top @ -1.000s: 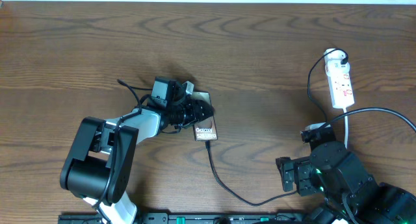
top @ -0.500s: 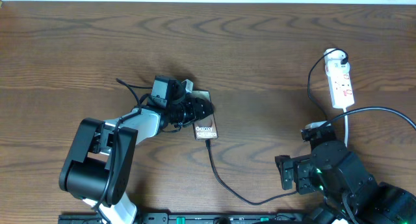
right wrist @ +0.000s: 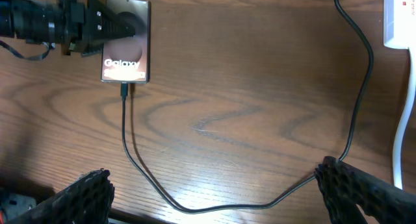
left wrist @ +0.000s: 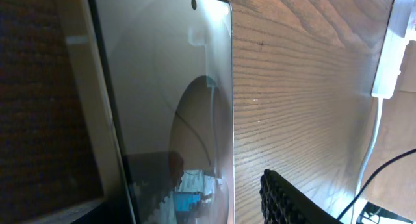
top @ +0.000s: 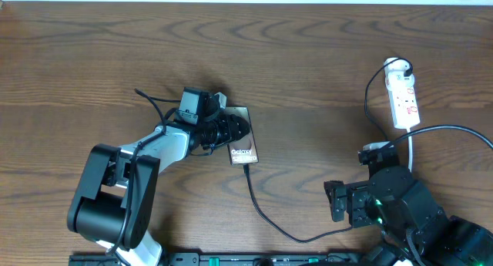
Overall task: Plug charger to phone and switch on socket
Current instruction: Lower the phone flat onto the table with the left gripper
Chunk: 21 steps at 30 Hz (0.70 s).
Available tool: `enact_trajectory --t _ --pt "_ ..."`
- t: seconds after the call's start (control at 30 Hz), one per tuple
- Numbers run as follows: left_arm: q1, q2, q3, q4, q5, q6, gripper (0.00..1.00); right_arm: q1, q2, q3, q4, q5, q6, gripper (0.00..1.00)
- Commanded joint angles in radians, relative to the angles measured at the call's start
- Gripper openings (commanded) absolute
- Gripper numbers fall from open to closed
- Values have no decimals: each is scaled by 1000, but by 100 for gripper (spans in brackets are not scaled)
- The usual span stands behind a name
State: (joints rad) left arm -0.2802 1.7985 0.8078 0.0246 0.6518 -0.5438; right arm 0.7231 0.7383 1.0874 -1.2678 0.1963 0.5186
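Observation:
The phone [top: 242, 149] lies left of the table's centre with its "Galaxy" lettering up. It also shows in the right wrist view [right wrist: 127, 58] and fills the left wrist view [left wrist: 175, 87]. The charger [top: 266, 220], a thin black cable, is plugged into the phone's near end and loops past the right arm up to the socket [top: 404, 96], which also shows in the right wrist view [right wrist: 398, 19]. My left gripper [top: 231, 131] reaches over the phone from the left. Its one visible finger [left wrist: 292, 201] stands apart from the phone's edge. My right gripper [top: 336, 204] is open and empty above the cable loop [right wrist: 221, 208].
A white cord [top: 412, 154] runs from the socket toward the near edge, past the right arm. A thicker black robot cable [top: 154, 108] loops behind the left wrist. Bare wooden table [top: 308, 81] lies between the phone and the socket.
My left arm has shifted slightly left and back, showing more of the phone's far end. The right arm has barely moved.

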Motion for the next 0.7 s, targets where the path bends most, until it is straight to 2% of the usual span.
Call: enact_trajectory --t 0.0,0.23,0.67 --pt "6 70 -57 -51 -200 47 53 -3 2 13 1 15 29 99" --pt "6 70 -57 -51 -207 61 53 -2 2 13 0 14 35 99" --pt "6 70 -57 -96 -332 61 53 -3 2 13 22 15 35 99"
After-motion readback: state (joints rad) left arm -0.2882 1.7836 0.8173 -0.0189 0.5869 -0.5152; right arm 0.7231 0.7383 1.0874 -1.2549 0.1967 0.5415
